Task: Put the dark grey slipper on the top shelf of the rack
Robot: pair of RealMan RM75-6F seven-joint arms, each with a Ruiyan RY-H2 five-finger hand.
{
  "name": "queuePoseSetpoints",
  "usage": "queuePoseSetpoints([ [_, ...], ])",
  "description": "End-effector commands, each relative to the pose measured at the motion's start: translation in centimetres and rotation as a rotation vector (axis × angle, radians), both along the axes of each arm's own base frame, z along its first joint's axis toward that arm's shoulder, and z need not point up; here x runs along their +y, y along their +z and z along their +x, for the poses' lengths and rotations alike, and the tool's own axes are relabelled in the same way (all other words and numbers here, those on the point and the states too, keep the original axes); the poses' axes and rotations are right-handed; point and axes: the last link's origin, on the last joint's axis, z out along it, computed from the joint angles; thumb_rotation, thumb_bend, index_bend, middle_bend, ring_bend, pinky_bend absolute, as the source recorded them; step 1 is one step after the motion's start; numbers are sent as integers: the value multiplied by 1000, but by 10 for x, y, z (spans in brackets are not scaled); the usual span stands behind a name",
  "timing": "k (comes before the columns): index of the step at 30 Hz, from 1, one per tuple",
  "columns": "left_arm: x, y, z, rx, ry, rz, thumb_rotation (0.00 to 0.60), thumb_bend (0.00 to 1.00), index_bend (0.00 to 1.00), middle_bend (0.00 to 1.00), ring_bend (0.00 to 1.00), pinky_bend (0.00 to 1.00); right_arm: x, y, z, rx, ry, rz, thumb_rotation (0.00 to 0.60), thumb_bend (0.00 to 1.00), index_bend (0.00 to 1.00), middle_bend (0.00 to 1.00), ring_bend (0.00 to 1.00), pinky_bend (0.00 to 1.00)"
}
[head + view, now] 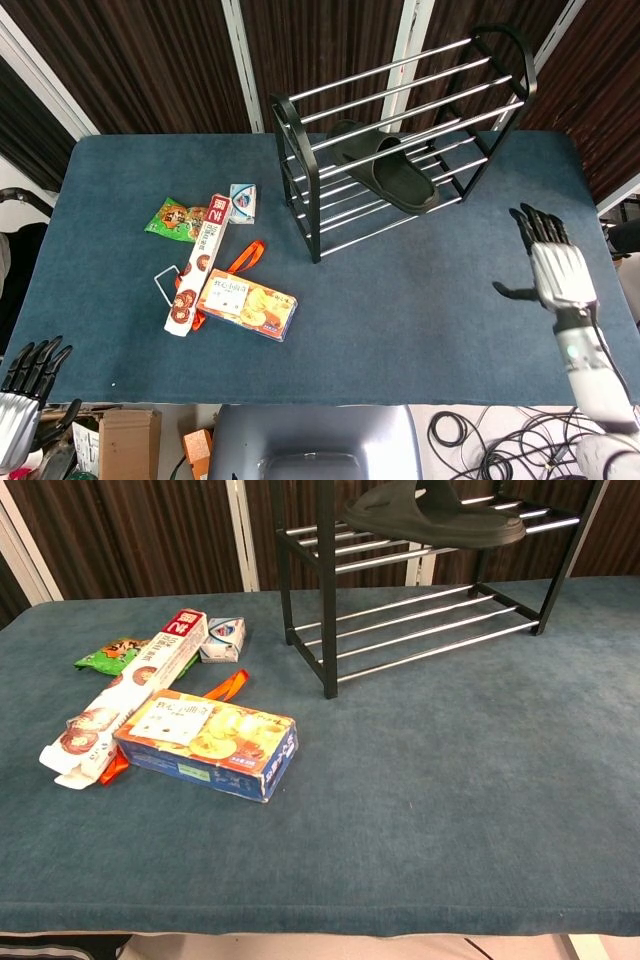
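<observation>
The dark grey slipper [385, 170] lies on the rods of the black wire rack [310, 215], on a shelf beneath the top tier's rods, which cross over it in the head view. In the chest view the slipper [430, 515] rests on rods above the bottom shelf, beside the rack's front post [328, 600]. My right hand [548, 262] hovers over the table's right side, well apart from the rack, fingers spread and holding nothing. My left hand [25, 395] sits off the table's near left corner, empty, with its fingers apart.
Left of the rack lie a yellow-and-blue snack box [246, 304], a long biscuit box [198, 265], a green packet [175, 219], a small white-and-blue carton [243, 202] and an orange ribbon [243, 258]. Dark curtains stand behind the blue table [400, 320].
</observation>
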Motion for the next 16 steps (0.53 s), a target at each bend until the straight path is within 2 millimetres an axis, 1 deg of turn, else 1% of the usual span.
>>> queuePoseSetpoints([
  [1, 1, 2, 4, 3, 65, 30, 600, 353, 0, 0, 0, 19, 127, -28, -64, 275, -20, -18, 600, 72, 0, 0, 0, 4],
  [3, 1, 1, 2, 4, 89, 25, 600, 354, 0, 0, 0, 18, 138, -34, -71, 232, -28, -3, 600, 72, 0, 0, 0, 0],
  [5, 0, 0, 1, 9, 104, 2, 600, 355, 0, 0, 0, 19, 143, -33, -75, 173, -17, -33, 600, 72, 0, 0, 0, 0],
  [7, -2, 1, 1, 11, 107, -23, 600, 356, 0, 0, 0, 19, 146, -31, -80, 177, -11, -55, 600, 72, 0, 0, 0, 0],
  [16, -5, 2, 4, 15, 77, -49, 600, 356, 0, 0, 0, 19, 147, -31, -83, 162, -3, -46, 600, 72, 0, 0, 0, 0],
])
